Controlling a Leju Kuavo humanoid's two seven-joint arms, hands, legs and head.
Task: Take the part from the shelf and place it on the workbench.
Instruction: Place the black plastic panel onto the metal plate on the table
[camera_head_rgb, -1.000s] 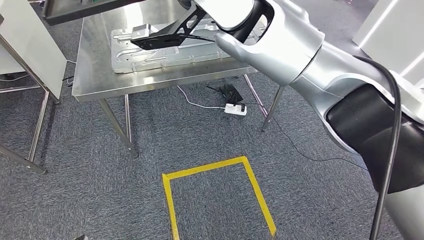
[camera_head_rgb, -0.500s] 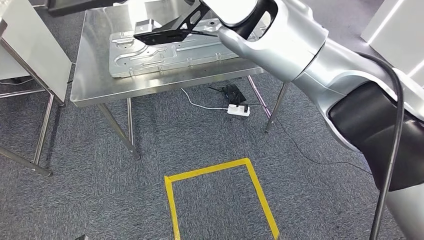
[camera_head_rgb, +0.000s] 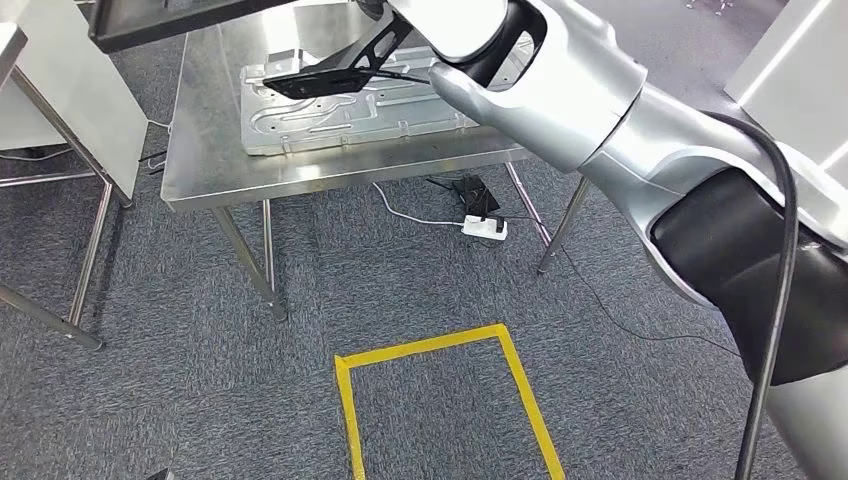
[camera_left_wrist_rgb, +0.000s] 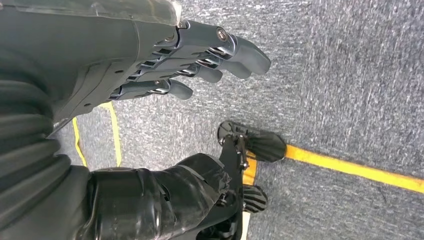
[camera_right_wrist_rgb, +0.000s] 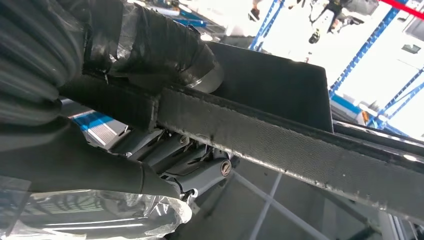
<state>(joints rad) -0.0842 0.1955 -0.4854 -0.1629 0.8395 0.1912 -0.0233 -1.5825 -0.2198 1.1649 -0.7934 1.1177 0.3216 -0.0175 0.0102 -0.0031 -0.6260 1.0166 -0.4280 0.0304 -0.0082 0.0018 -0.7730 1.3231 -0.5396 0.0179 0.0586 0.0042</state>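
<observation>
Nearest to the robot, on the grey carpet floor (camera_head_rgb: 200, 400), there is a yellow tape rectangle (camera_head_rgb: 440, 345) with three sides visible. In the left wrist view, the left robot hand (camera_left_wrist_rgb: 165, 65) hangs over this carpet; its fingers (camera_left_wrist_rgb: 235, 47) are stretched out, slightly apart, and hold nothing.

A little farther, a white power strip (camera_head_rgb: 484, 227) lies on the floor under the bench, with a white cable (camera_head_rgb: 400, 208) going to it.

Above it stands the metal bench (camera_head_rgb: 300, 178) on thin steel legs. A pressed metal plate (camera_head_rgb: 340, 112) with grooves lies flat on the top of the bench.

The right arm (camera_head_rgb: 600, 110) reaches from the lower right over the bench. The right robot hand (camera_right_wrist_rgb: 165, 150) grips the black part (camera_head_rgb: 330, 72): in the right wrist view the thumb lies on one side of a flat black bar of the part and the fingers (camera_right_wrist_rgb: 200, 170) are closed on the other side. In the head view I cannot tell whether the part touches the metal plate.

At the far left edge there is a white panel (camera_head_rgb: 70, 90) on a steel frame, and above the far corner of the bench a dark tray edge is visible.
</observation>
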